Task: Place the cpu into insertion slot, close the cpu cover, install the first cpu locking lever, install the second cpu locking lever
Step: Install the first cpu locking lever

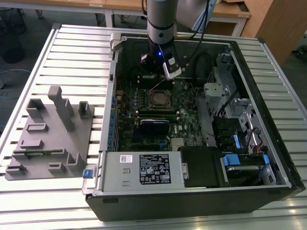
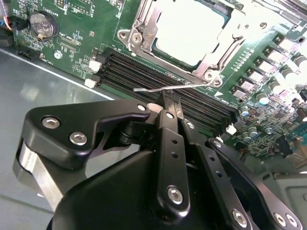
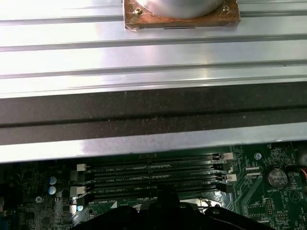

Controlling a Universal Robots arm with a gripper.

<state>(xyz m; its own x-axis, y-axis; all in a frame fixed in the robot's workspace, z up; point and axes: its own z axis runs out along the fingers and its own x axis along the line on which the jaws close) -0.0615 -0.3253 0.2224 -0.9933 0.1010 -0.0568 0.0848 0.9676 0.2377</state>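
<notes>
One slatted metal table (image 1: 72, 52) carries an open computer case (image 1: 192, 203) lying on its side, with a grey moulded fixture (image 1: 48, 139) beside it on the exterior view's left. The robot arm (image 1: 162, 21) reaches down into the far end of the case, over the green circuit board (image 1: 192, 127).

On that board sits the insertion slot (image 1: 160, 98), just beside a row of long black memory slots (image 2: 144, 72). In the second wrist view the cpu (image 2: 187, 26) is already seated in the slot, its pale metal top showing through the window of the cpu cover (image 2: 144, 21). The cover appears to lie flat over it.

A thin wire locking lever (image 2: 148, 89) runs along the slot's edge, between the cover and the memory slots, with its bent end free. The gripper (image 2: 170, 98) has its fingers pressed together into one narrow tip right at this lever. Whether the tip touches the wire or stops just short cannot be told.

The work in hand looks like seating a locking lever. To do it well, the tip should bear squarely on the wire so it cannot slip off. It should also keep clear of the memory slots and their white clips (image 2: 94, 64).
</notes>
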